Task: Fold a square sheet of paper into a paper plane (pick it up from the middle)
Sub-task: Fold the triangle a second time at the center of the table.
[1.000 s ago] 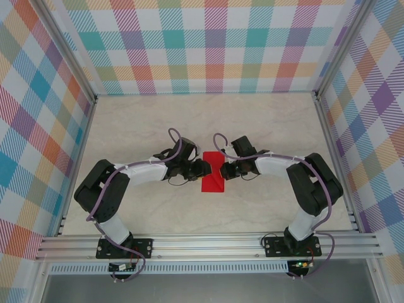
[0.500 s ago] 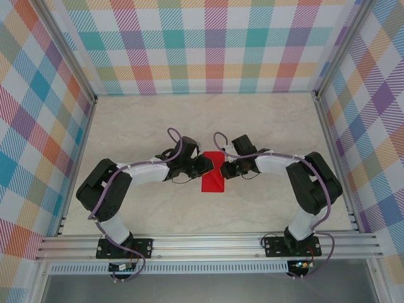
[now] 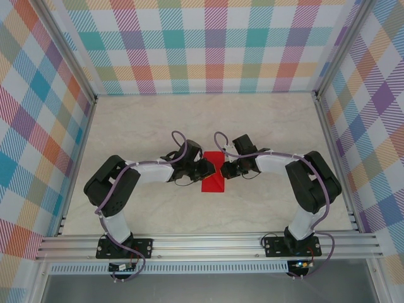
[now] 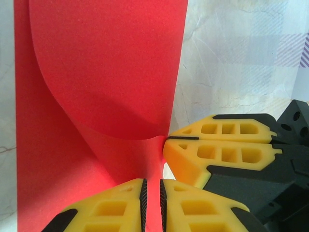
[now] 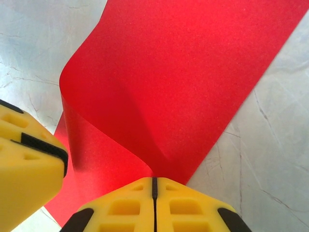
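**A:** Where did we find the square sheet of paper (image 3: 213, 181)?

**B:** We saw it near the middle of the table (image 3: 271, 126), between the two arms. One part lay flat, and another part curled up and over it.

**A:** How did we read the left gripper (image 4: 152, 193)?

**B:** From its wrist camera we saw the yellow fingers (image 4: 113, 205) almost together. A thin strip of the red sheet showed between their black pads.

**A:** And the right gripper (image 5: 154, 186)?

**B:** We saw no gap between its fingers. They were pressed together on the sheet at the foot of the curl, where the raised part bent down into them.

**A:** How did the two stand to each other?

**B:** We noted them tip to tip, just beside one another, the right one gripping the sheet and the left one slightly open over it.
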Robot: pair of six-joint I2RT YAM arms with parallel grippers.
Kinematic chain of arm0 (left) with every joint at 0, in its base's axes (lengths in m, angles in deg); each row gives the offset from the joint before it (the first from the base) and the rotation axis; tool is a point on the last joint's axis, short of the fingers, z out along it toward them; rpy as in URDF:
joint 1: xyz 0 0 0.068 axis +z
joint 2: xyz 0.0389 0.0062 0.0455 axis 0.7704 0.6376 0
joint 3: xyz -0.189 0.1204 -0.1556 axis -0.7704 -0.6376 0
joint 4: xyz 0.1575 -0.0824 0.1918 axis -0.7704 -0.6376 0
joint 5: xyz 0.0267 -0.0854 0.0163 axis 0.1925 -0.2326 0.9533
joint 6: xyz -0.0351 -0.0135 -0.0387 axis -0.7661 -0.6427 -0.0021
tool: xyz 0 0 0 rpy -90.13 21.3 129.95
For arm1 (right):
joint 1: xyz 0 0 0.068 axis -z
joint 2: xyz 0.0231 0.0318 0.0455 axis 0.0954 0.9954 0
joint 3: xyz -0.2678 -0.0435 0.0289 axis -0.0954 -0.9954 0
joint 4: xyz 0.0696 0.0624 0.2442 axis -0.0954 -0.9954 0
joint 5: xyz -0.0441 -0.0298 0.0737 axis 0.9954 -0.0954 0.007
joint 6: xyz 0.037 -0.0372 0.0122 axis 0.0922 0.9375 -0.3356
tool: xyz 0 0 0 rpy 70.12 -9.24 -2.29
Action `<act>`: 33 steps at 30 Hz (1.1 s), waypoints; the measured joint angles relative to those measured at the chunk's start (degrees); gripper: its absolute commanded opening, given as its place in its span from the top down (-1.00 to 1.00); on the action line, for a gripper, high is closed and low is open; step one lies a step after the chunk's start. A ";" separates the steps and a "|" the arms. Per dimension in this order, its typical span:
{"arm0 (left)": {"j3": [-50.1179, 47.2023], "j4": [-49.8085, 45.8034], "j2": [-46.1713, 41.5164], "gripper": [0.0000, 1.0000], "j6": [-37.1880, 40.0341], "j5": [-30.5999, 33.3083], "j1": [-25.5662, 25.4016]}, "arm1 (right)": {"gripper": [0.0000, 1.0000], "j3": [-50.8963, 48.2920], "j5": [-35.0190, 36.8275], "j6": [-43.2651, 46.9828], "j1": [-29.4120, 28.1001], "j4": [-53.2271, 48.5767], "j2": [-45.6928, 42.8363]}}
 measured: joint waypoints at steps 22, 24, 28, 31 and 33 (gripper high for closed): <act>0.31 1.84 2.05 0.64 0.00 0.48 0.00 | 0.86 1.29 -0.55 0.02 0.44 -0.63 0.66; 0.31 1.84 2.05 0.63 0.00 0.48 0.00 | 0.86 1.73 -0.57 0.07 0.44 -0.90 0.96; 0.31 1.81 2.05 0.61 0.02 0.63 0.00 | 0.86 1.90 -0.59 0.46 0.44 -1.14 1.07; 0.31 1.75 1.90 0.58 0.07 0.92 -0.02 | 0.86 1.92 -0.59 0.90 0.48 -1.38 1.07; 0.28 1.57 1.49 0.56 0.11 1.18 -0.04 | 0.86 1.92 -0.66 1.29 0.57 -1.55 1.07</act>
